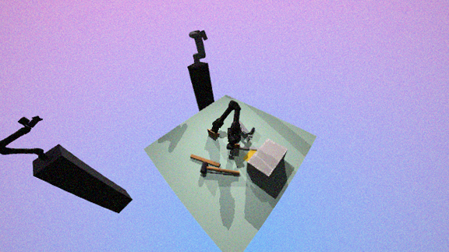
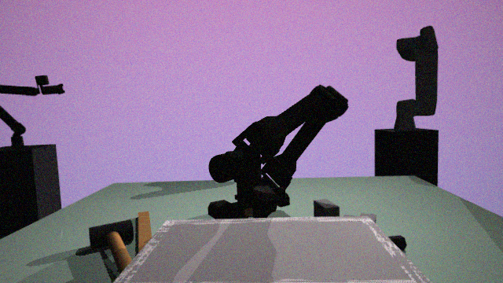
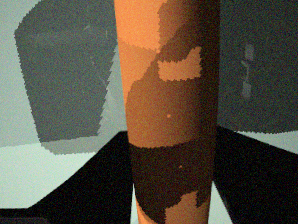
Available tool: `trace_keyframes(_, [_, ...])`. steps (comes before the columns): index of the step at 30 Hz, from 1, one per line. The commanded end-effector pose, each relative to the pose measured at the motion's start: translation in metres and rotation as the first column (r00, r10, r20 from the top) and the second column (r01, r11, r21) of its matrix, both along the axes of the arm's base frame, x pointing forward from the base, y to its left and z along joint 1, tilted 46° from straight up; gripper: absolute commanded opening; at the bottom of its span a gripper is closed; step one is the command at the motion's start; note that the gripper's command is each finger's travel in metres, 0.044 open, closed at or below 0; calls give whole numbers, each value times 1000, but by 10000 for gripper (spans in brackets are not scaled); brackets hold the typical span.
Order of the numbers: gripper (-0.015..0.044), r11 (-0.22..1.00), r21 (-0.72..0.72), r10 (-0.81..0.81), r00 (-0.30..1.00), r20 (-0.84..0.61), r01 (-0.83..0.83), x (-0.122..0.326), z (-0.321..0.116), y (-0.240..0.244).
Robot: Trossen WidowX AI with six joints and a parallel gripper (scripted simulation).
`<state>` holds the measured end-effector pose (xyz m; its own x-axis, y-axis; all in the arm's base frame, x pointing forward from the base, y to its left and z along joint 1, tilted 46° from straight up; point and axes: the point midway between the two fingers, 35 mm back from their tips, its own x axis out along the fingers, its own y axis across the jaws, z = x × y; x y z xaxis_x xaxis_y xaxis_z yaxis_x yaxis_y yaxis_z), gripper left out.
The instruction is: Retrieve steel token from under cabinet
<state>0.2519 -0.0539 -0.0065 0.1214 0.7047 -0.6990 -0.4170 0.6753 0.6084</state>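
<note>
The gripper is shut on the orange-brown wooden handle of a tool and holds it low in front of the cabinet. A thin dark rod runs from the gripper toward the cabinet. Its far end is hidden or too small to tell. The yellow marked area shows partly beside the cabinet's front, near the rod. The fingertips are hidden behind the cabinet top in the exterior view. The steel token is not visible in any view, and the vent slots are not seen.
A hammer and a flat wooden stick lie on the table to one side of the gripper. A dark block and another dark object are on the other side. Two other arms stand off the table.
</note>
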Motion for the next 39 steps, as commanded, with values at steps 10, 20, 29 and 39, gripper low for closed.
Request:
trace_keyframes(10, [0, 1000, -7, 1, 1000, 7, -1, 5, 14, 10])
trace_keyframes(20, [0, 1000, -6, 1, 1000, 7, -1, 7, 23, 19])
trace_keyframes(29, [0, 1000, -6, 1, 1000, 7, -1, 8, 31, 27])
trace_keyframes(39, [0, 1000, -5, 1, 1000, 7, -1, 6, 37, 34])
